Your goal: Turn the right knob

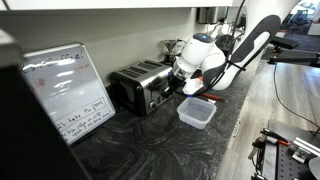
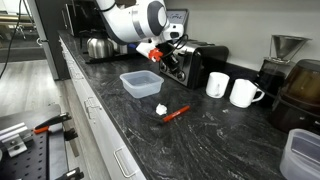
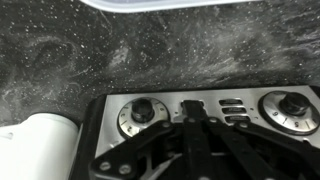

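The gripper (image 3: 195,113) fills the lower wrist view as a dark, blurred bar; its fingers look pressed together with nothing between them. It blocks the middle of the toaster (image 3: 215,100) front. The right knob (image 3: 290,108) sits at the far end of that front, partly cut off by the picture's edge and clear of the fingers. The left knob (image 3: 140,112) shows except for part of its lower edge. In an exterior view the arm (image 2: 135,20) reaches down to the toaster's front, the knobs still showing by the gripper.

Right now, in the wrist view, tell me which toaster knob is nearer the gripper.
The knob on the picture's left, just beside the gripper; the other knob sits at the far right edge.
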`<action>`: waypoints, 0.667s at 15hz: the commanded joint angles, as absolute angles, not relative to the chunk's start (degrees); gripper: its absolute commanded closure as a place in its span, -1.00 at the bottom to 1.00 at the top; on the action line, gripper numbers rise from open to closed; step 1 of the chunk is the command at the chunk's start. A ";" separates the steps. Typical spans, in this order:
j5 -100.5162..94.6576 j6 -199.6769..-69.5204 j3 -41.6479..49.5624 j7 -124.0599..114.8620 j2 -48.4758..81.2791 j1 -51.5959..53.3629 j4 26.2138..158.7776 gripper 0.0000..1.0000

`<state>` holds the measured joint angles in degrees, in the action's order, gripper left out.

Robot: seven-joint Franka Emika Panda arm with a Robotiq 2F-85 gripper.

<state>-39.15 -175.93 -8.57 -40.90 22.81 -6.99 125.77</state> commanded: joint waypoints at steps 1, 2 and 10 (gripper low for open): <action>-40.47 -181.46 -7.49 -41.40 25.48 -5.96 122.62 1.00; -41.10 -182.21 -6.76 -41.76 25.54 -5.35 122.41 1.00; -41.83 -183.19 -3.85 -42.69 26.03 -1.58 121.20 1.00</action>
<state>-40.95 -178.99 -4.96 -41.32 22.93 -4.12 126.35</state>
